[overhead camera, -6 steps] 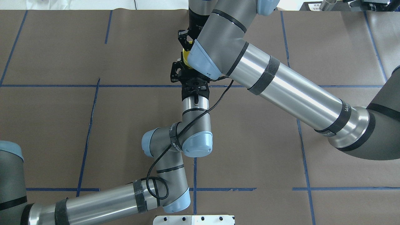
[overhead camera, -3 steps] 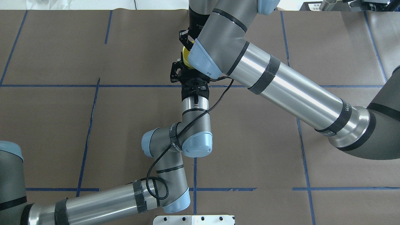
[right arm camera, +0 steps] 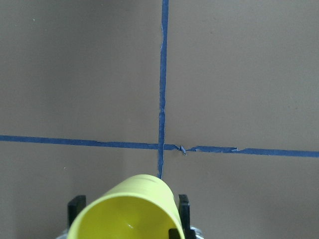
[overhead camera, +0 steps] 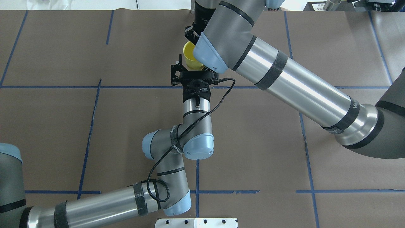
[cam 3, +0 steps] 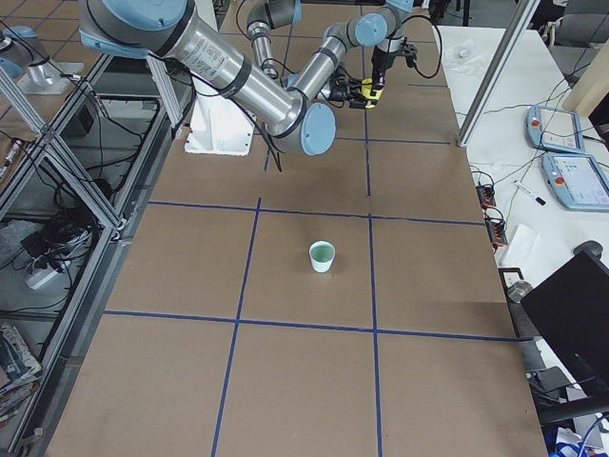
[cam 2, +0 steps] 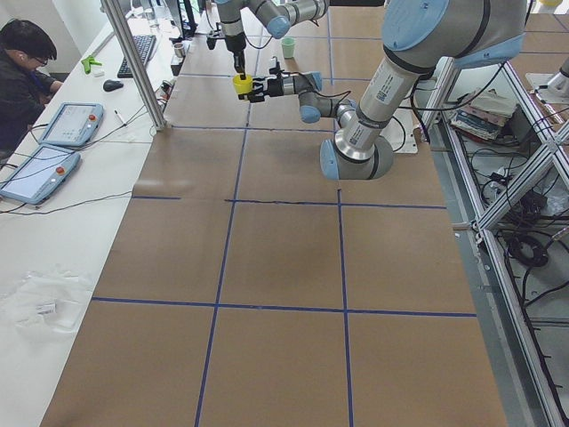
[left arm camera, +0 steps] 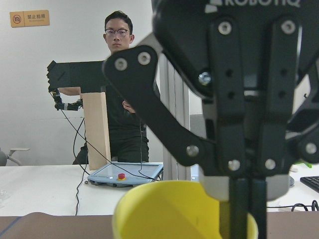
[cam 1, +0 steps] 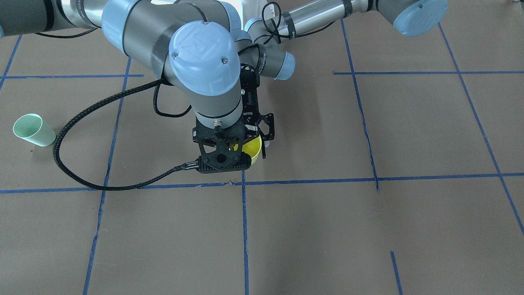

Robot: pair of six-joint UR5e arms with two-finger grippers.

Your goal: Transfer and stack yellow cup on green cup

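Note:
The yellow cup [overhead camera: 190, 57] hangs upright above the table's middle, near the far edge. My right gripper [left arm camera: 246, 209] comes down from above and is shut on its rim, one finger inside the cup. My left gripper [overhead camera: 191, 63] reaches in level from the robot's side, jaws open. Its fingertips [right arm camera: 183, 206] stand on either side of the cup, and a gap shows at the left finger [overhead camera: 180, 60]. The cup also shows in the front view [cam 1: 253, 150] and the right wrist view [right arm camera: 127, 211]. The green cup [cam 3: 323, 256] stands upright and alone far off on my right side, also seen in the front view [cam 1: 32, 130].
Blue tape lines [overhead camera: 196, 177] divide the brown table into squares. A black cable [cam 1: 82, 172] loops from the right wrist over the table. An operator [cam 2: 22, 76] stands at the side bench beside tablets [cam 2: 67, 124]. A metal post [cam 2: 138, 62] stands at the far edge.
The left gripper's jaws have opened off the yellow cup. The right arm has moved the cup a little farther from the robot, so more of it shows.

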